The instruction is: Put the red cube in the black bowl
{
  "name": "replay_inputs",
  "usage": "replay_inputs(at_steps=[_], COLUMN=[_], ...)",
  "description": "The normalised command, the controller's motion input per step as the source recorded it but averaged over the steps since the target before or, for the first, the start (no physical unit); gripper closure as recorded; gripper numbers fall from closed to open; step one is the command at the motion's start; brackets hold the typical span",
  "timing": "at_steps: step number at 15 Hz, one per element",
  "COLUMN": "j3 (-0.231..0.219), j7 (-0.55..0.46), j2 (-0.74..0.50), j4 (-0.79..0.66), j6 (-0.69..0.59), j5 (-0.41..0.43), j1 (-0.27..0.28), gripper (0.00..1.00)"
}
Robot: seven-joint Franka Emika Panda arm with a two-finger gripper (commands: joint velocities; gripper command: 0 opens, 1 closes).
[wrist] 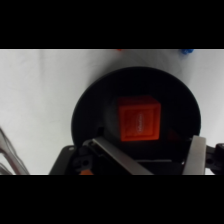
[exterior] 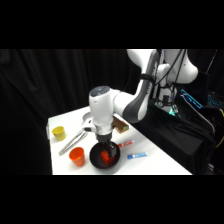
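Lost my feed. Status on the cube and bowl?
Gripper open, over the black bowl. Red cube lies in the bowl, free of the fingers. Nothing in the way; orange cup stands beside the bowl.

A white table (exterior: 160,160) stands against a black curtain backdrop (exterior: 45,85). Near the table's left edge sits a small yellow cup (exterior: 58,132). An orange cup (exterior: 76,156) stands closer to the front edge. Between the two cups lie metal tongs (exterior: 72,141), angled across the surface. Toward the middle a brown block (exterior: 120,125) lies flat. Just in front of it rests a red marker (exterior: 126,144), and nearer still a blue marker (exterior: 136,155)
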Motion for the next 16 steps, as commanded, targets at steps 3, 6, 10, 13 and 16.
replay_inputs(at_steps=[3,6,10,13,16], j3=[-0.017,0.005,0.010,0.011,-0.007], j7=[0.00,-0.02,-0.06,-0.09,-0.03], j2=[-0.09,-0.25,-0.44,-0.45,-0.39], j4=[0.11,0.04,-0.07,-0.10,-0.09], j6=[-0.23,-0.44,-0.49,-0.44,-0.43], j5=[0.127,0.161,0.157,0.177,0.149], j1=[0.022,-0.005,-0.038,-0.062,-0.039], gripper=[0.00,0.00,0.00,0.00,0.00])
